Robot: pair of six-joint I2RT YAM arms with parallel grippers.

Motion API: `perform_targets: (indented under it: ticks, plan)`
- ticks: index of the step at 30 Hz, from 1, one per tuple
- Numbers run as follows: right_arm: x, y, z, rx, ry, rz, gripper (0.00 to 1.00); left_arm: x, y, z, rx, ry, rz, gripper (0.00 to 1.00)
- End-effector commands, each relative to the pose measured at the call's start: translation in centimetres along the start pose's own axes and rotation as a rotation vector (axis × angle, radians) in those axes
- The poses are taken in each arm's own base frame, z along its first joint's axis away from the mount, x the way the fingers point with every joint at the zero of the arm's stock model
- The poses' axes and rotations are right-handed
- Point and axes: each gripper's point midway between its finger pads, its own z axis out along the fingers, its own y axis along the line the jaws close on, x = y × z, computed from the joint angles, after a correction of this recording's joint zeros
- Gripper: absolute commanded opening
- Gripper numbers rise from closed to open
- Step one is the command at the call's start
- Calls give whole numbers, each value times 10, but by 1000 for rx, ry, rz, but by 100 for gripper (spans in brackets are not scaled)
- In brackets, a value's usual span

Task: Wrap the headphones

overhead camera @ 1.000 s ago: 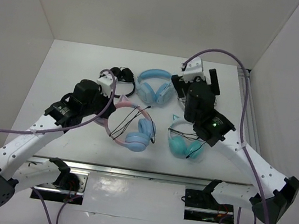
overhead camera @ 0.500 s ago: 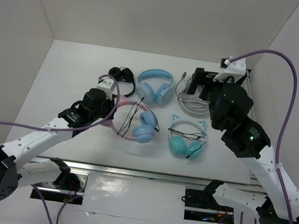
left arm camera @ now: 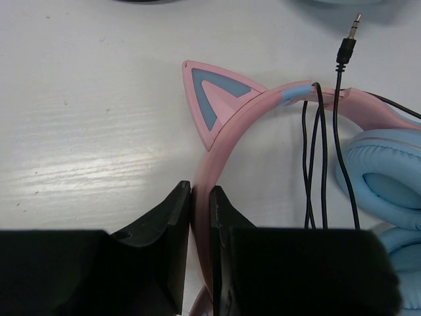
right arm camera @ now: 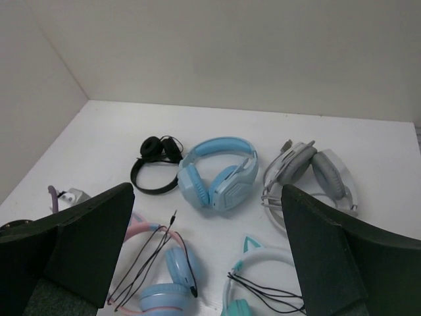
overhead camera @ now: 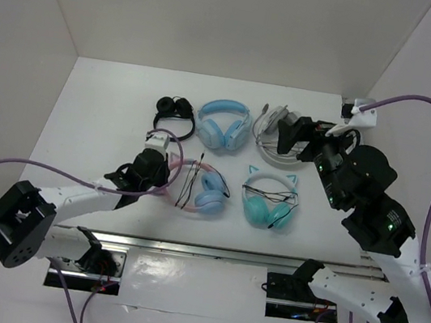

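on my feed the left hand (left arm camera: 200,192) is pinched tight on the pink headband (left arm camera: 263,105) of the cat-ear headphones with light blue padded ear cups (overhead camera: 210,193). its two black fingers press either side of the band just below one pink-and-blue ear. the headphones lie flat on the white worktop (overhead camera: 100,110), near its middle, left of a white-and-teal cat-ear pair (overhead camera: 257,211) and on the near side of a plain light blue pair (overhead camera: 223,123). their thin black cable (left arm camera: 308,178) drapes over the band in a few strands, and its metal jack plug (left arm camera: 353,26) rests loose on the worktop just past the band. the right hand (overhead camera: 302,134) hangs above the far right, over a grey-and-white headset (right arm camera: 325,171), fingers spread wide and holding nothing. a small black on-ear pair (overhead camera: 176,110) sits at the left end of the far row.
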Motion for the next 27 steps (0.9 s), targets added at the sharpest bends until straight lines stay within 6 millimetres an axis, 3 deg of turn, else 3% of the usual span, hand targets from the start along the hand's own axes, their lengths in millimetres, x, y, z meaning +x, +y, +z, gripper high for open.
perform_targets:
  ticks: [1,10,15,18,19,20,24,27]
  plan:
    - [10,8,1,-40,26,3,100,-45,-37,5,118,-176,-111,0]
    - [19,15,2,-75,51,3,100,-4,-31,17,105,-126,-166,0]
    - [27,19,4,-94,66,-3,100,-1,-33,16,109,-113,-186,13]
    - [36,19,6,-92,79,-10,100,3,-48,3,158,-112,-181,29]
    - [36,21,6,-101,81,-10,100,6,-49,-1,161,-111,-188,56]
    - [41,22,7,-108,92,-5,100,8,-54,-6,166,-111,-173,99]
    - [41,22,7,-108,92,-5,100,-1,-54,-22,156,-144,-181,99]
    - [43,29,5,-140,100,6,100,-20,-47,-40,124,-194,-220,99]
